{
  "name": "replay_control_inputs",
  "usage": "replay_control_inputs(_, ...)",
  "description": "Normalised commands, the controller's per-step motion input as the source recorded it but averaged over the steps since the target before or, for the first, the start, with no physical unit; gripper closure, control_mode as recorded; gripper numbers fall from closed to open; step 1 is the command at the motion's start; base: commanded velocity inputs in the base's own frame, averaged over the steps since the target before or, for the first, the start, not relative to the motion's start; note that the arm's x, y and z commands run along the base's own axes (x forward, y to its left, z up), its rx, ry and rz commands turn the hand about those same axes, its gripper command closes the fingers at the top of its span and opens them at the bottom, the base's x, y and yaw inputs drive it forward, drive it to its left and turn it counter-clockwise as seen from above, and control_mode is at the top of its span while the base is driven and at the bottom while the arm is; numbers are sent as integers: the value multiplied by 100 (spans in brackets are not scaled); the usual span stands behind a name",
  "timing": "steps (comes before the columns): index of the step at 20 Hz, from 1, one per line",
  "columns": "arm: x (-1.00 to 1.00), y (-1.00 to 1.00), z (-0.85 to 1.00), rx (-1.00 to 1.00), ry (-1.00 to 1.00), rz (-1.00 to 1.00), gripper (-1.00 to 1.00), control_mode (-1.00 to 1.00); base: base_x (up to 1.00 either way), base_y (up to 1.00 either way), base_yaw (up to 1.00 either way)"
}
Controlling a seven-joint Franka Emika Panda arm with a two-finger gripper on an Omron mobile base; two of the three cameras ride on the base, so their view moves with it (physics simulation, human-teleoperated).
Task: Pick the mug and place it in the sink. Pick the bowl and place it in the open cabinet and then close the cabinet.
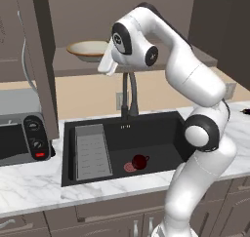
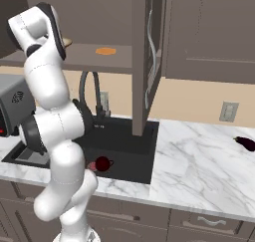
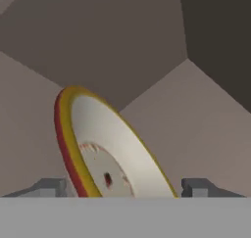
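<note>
Two dark finger tips (image 3: 49, 187) stand wide apart at the bottom of the hand view, and the bowl (image 3: 105, 149) rises between them, tilted by the roll of the camera, its cream inside facing out and its rim free of either tip — the gripper (image 3: 122, 188) is spread open and grips nothing. Behind the bowl are the brown shelf and inner walls of the cabinet (image 3: 147, 46).

From the left base view the bowl (image 1: 88, 49) sits upright on the cabinet shelf (image 1: 73, 65), just left of the white hand; the fingers themselves are hidden behind the hand there. That view also looks down into the sink (image 1: 161, 133): the mug (image 1: 140, 161) stands on the basin floor touching the red drain (image 1: 130, 167), with the ribbed tray insert (image 1: 91, 150) to its left and the faucet (image 1: 131, 97) behind. A toaster oven (image 1: 22, 138) is cut off at the left edge of the marble surface (image 1: 29, 192).

In the right base view the arm hides most of the bowl; the open cabinet door (image 2: 149, 61) stands edge-on, an orange patch (image 2: 105, 51) lies on the shelf, and the mug (image 2: 103, 163) is seen low in the sink — a dark eggplant (image 2: 245, 143) lies far right.
</note>
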Motion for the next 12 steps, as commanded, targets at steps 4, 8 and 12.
replay_control_inputs(4, -21, 0, 41, -5, -10, 0, -100, -100, 0, 0, 0)
replay_control_inputs(8, -76, -31, 29, 0, -4, -1, -100, -100, 0, 0, 0)
replay_control_inputs(12, -90, -49, 54, 4, 5, -7, -100, -100, 0, 0, 0)
